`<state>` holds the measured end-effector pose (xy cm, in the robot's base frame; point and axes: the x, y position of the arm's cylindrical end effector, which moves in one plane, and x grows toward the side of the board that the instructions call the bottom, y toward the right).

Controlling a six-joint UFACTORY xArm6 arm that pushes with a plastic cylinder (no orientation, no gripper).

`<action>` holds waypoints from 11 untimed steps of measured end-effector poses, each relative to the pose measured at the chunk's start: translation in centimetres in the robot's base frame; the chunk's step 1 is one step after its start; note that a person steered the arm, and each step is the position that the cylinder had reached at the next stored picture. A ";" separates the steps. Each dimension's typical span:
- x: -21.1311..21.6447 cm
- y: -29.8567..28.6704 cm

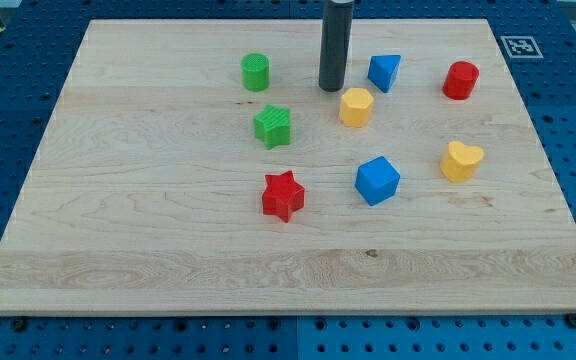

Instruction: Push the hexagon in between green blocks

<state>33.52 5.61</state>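
Wooden board [168,250]: my tip [331,88], bare and holding nothing, sits just up-left of the yellow hexagon block [356,106]; green cylinder block [255,72] and green star block [273,126] wait further left.

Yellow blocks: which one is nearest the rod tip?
The yellow hexagon, just right of and below my tip. The yellow heart sits far off toward the view's right, below the red cylinder.
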 end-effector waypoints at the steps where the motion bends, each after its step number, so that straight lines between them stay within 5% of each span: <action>1: 0.0 2.9; 7: 6.4 8.4; 11: 6.4 -1.0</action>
<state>39.94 4.57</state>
